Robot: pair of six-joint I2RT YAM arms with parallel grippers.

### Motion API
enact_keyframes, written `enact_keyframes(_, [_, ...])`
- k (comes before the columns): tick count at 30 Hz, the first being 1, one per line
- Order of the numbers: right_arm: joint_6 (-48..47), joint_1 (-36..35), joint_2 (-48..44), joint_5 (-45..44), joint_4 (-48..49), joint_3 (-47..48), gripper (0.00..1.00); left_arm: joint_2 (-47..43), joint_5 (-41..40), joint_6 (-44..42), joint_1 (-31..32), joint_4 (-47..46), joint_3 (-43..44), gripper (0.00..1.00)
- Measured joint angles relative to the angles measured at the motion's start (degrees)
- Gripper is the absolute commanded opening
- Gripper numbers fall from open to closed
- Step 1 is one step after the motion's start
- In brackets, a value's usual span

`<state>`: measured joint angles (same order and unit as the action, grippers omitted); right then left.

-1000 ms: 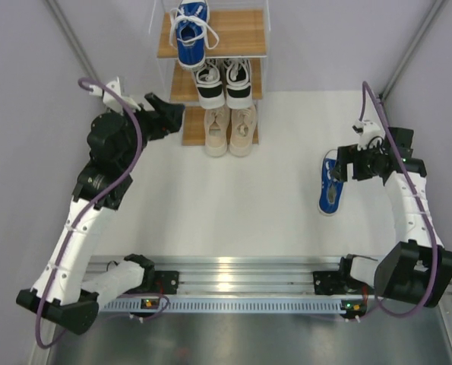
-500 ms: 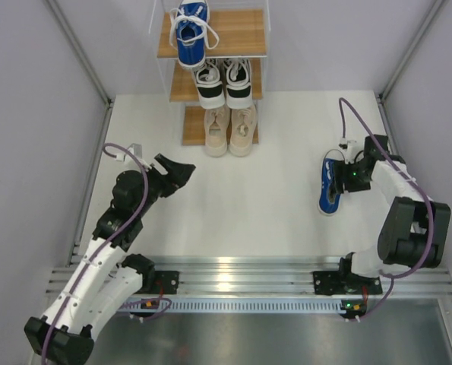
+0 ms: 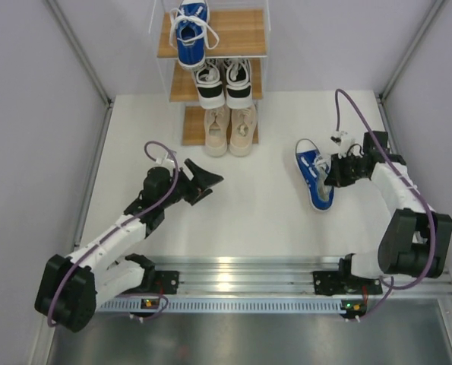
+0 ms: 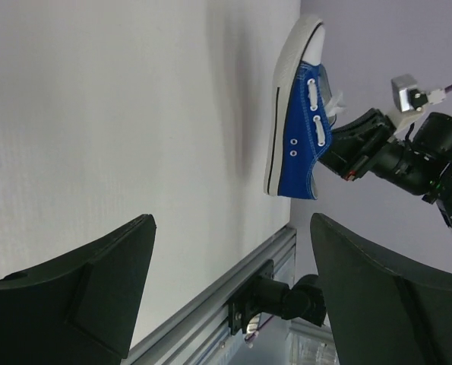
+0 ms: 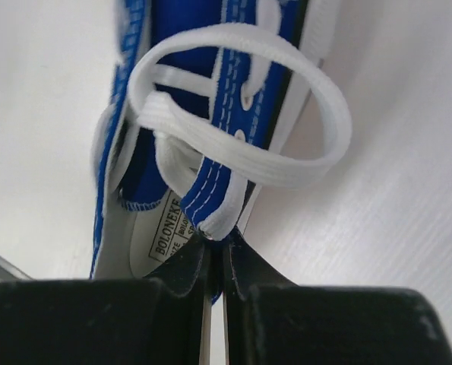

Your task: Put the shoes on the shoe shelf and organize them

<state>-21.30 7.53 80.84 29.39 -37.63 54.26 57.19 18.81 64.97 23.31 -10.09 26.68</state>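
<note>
The one shoe not on the rack, a loose blue sneaker, is held just above the white table well to the right of the shoe shelf, toe angled towards it. The right gripper has it at the collar. In its wrist view the fingers are pinched almost together on the edge of the blue canvas beside the white lace loop, probably because soft canvas offers little else to grab. The sole is off the table. Its mate sits on the left half of the top board, so the bare right half looks like the destination. The black-and-white pair and beige pair fill the lower boards. The left gripper hovers over the middle of the table, fingers spread wide and holding nothing, moving in towards the loose shoe.
</note>
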Motion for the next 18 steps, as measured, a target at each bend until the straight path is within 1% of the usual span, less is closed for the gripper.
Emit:
enact_keyframes(2, [-1.22, -1.90, -3.93, 4.46, -0.07, 0.00, 0.00, 2.69, 1.09, 0.48, 2.23, -4.28, 0.04, 0.89])
enact_keyframes(4, [-1.68, -5.60, -6.51, 7.85, 0.04, 0.02, 0.00, 6.08, 2.23, 0.85, 4.37, -8.44, 0.61, 0.89])
enact_keyframes(7, [-1.11, -12.85, -7.50, 12.48, 0.09, 0.00, 0.00, 12.72, 3.65, 1.07, 7.63, -12.98, 2.75, 0.89])
enact_keyframes(10, [0.61, -17.92, -7.45, 15.67, 0.04, -0.20, 0.00, 17.92, 4.33, 0.94, 10.84, -16.55, 5.18, 0.89])
enact_keyframes(13, [2.01, -20.63, -7.28, 18.21, 0.09, -0.20, 0.00, 20.35, 4.39, 0.92, 13.51, -20.15, 6.19, 0.89])
enact_keyframes(18, [2.21, -23.26, -7.08, 20.04, 0.04, -0.13, 0.00, 22.51, 4.15, 0.94, 15.65, -23.54, 6.84, 0.89])
